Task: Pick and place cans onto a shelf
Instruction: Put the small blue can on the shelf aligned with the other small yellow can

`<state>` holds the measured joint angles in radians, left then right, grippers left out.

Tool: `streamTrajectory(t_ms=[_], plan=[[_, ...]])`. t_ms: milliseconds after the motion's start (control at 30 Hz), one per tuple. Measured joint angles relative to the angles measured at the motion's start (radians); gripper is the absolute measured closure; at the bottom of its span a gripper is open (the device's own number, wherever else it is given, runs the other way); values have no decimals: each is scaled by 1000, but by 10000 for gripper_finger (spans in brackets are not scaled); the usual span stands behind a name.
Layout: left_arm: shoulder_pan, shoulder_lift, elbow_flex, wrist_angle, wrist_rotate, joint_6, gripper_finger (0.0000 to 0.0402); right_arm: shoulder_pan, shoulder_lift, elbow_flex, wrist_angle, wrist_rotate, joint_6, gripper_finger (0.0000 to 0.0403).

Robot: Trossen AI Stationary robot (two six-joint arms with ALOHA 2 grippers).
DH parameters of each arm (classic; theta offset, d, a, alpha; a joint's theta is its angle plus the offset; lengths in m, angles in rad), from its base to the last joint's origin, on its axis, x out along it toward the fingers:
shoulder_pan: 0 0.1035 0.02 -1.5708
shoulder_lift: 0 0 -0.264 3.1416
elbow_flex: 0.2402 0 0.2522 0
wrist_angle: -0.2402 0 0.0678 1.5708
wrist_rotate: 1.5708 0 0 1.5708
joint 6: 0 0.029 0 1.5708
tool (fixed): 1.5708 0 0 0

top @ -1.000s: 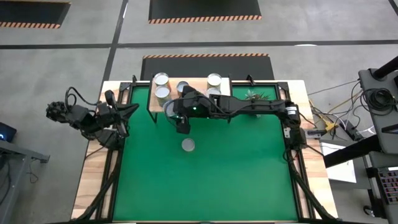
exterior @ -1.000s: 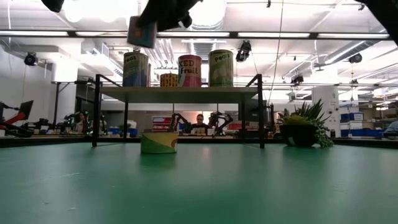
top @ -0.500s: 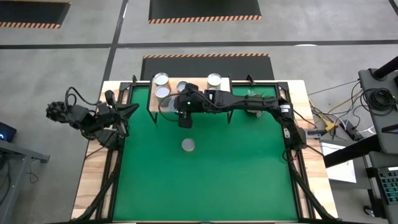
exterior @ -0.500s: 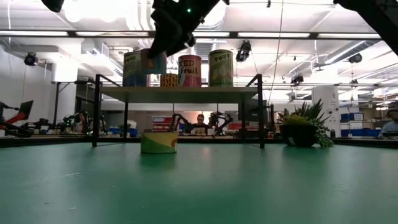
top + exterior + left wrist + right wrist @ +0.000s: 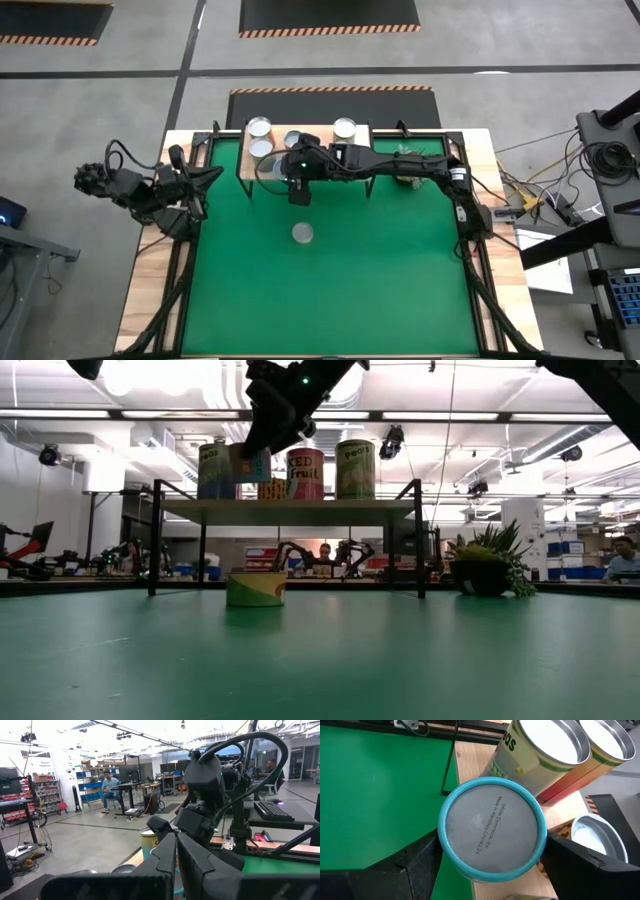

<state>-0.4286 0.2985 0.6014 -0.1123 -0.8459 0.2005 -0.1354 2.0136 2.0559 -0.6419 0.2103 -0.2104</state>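
Note:
My right gripper [image 5: 280, 172] reaches in from the table's right and is shut on a blue-rimmed can [image 5: 492, 827] just above the near left part of the shelf [image 5: 290, 510]. Several cans stand upright on the shelf board, among them a green-labelled one [image 5: 540, 750] and a red one [image 5: 305, 473]. Another can [image 5: 302, 233] stands on the green table [image 5: 380, 290] in front of the shelf. My left gripper [image 5: 176, 860] is shut on nothing at the table's left edge. My right gripper pinches the blue can's round side wall [image 5: 443, 845] between its two fingers, one on each side. The fingers come from the table's right, slanting down. The can [image 5: 250, 460] is lifted clear above the shelf board, its printed grey end toward the wrist camera.
A potted plant [image 5: 485, 565] stands at the far right of the table. The shelf's black legs [image 5: 153, 540] rise from the table. People sit at desks in the room beyond. The table's near half is open green surface.
My right gripper has gone down and toward the table's far edge with the blue can, tipping its fingers further downward. The can has come from well above the shelf's cans to their height. Over the last half second it has barely moved.

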Motion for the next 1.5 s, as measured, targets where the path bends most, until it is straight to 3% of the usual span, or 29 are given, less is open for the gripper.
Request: streamTrajectory(t_ms=[967, 1500], plan=[[0, 0, 0, 0, 0, 0, 402, -9, 0, -6, 3, 0, -16, 69], [0, 0, 0, 0, 0, 0, 402, -11, -3, 1, 37, 52, -50, 82]])
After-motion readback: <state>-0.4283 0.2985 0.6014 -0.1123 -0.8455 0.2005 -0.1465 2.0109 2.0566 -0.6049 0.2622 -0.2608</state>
